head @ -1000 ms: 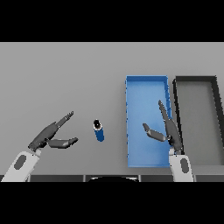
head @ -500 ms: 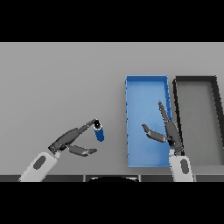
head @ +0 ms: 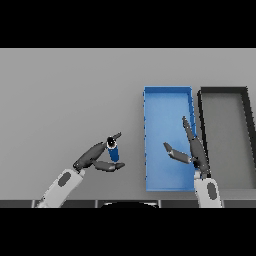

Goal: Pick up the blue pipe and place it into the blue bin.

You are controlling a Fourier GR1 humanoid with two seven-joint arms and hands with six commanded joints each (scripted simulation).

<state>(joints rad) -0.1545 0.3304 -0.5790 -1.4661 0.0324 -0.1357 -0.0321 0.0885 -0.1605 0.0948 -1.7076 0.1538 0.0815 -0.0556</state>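
Observation:
A short blue pipe (head: 114, 152) with a dark end cap stands upright on the grey table, left of the blue bin (head: 165, 117). My left hand (head: 94, 157) reaches it from the lower left. Its straight fingers pass behind the pipe's top end and its thumb sits just on the pipe's near side. The pipe rests on the table between them, and the hand is open. My right hand (head: 195, 151) hovers open over the near right part of the blue bin, fingers pointing away and thumb out to the left.
A black bin (head: 223, 131) stands directly right of the blue bin, their long sides side by side. The table's near edge runs just below both hands.
My left hand has travelled right, from well apart from the pipe to straddling it with fingers and thumb. The pipe and the right hand have stayed where they were.

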